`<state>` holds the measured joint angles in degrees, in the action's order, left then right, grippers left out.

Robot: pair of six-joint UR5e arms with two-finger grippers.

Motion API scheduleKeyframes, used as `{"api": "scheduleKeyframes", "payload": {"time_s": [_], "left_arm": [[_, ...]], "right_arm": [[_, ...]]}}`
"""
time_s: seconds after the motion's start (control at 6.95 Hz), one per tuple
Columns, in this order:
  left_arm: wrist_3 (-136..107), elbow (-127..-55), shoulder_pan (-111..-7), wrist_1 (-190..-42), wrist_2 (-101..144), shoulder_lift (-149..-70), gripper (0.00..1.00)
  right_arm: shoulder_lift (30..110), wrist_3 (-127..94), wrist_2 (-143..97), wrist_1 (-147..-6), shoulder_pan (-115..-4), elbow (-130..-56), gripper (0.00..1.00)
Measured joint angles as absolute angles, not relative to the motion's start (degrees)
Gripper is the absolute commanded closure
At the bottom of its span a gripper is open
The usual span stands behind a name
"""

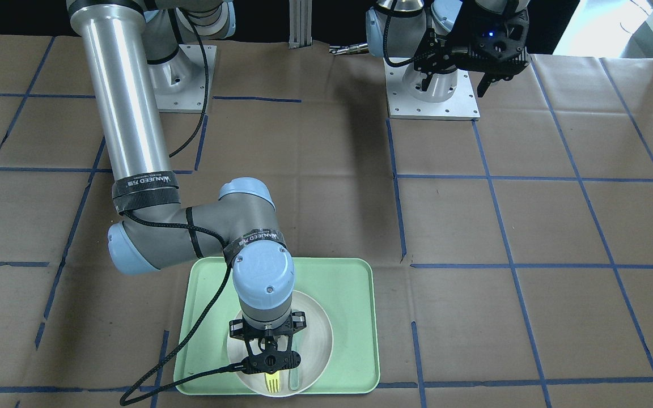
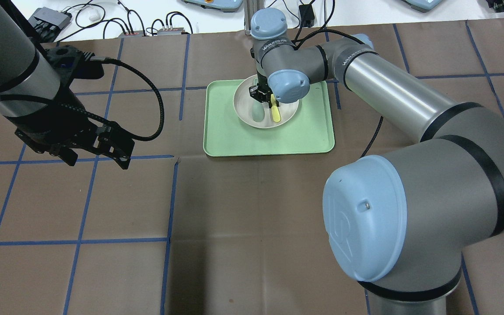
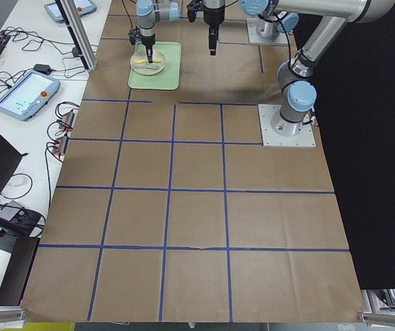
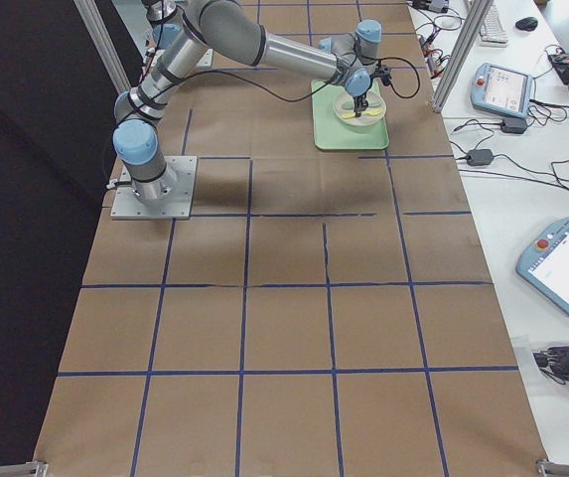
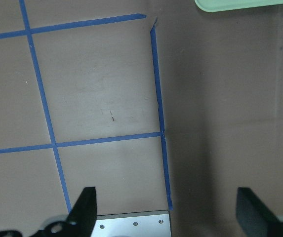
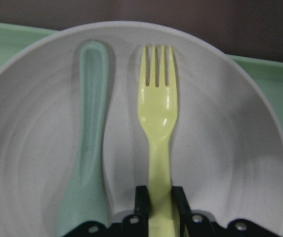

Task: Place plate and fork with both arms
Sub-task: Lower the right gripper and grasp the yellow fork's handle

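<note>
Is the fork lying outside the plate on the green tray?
No, the fork lies inside the plate beside the spoon.

Six cameras look at one brown table from all sides.

One camera sits high behind the robot (image 2: 409, 197) and looks forward and down on the table (image 2: 252, 197). Another sits across the table, faces the robot and looks steeply down. One camera stands at each end of the table, far back, and looks along it. All four show the green tray (image 2: 313, 135) with the plate (image 2: 242, 105), far from the robot's bases. A small camera on the right wrist is very near the plate and the fork (image 6: 157, 108). The one on the left wrist looks down at bare table and catches one corner of the tray.
</note>
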<state>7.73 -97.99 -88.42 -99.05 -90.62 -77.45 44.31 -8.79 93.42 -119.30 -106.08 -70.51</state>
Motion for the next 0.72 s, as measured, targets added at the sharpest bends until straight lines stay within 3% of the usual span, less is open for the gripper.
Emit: {"api": "scheduleKeyframes", "payload": {"time_s": [0.72], "left_arm": [[7.71, -98.0, -88.42, -99.23, -90.62, -77.42, 0.01]], "right_arm": [[45.82, -9.23, 93.33, -118.49, -106.08, -70.06, 1.0]]}}
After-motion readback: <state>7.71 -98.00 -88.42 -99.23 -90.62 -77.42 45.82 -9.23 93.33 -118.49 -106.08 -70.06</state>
